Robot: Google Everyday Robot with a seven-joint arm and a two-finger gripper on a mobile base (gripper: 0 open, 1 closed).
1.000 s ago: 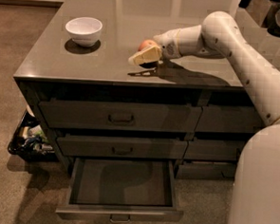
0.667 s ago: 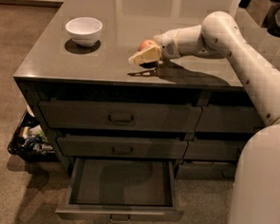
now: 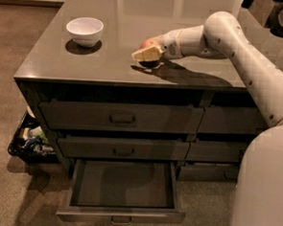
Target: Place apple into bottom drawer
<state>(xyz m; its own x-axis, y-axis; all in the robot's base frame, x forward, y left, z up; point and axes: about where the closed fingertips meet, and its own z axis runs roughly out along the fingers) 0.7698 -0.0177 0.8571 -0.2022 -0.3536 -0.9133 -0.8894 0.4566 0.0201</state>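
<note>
My gripper [image 3: 147,54] near worktop's [image 3: 86,66] front edge, mid-span, closing on apple [image 3: 146,42]. Bottom drawer [image 3: 92,211] open below front edge. Advise: lift clear, carry past edge, lower well inside before releasing.

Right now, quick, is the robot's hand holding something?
Hand: over the countertop, right at the apple; it is half open and still closing.

On the countertop [image 3: 110,67] the bowl [image 3: 84,31] sits left of the gripper [image 3: 146,54], which is at the apple [image 3: 146,42] — below, the bottom drawer [image 3: 121,214] stands open.
</note>
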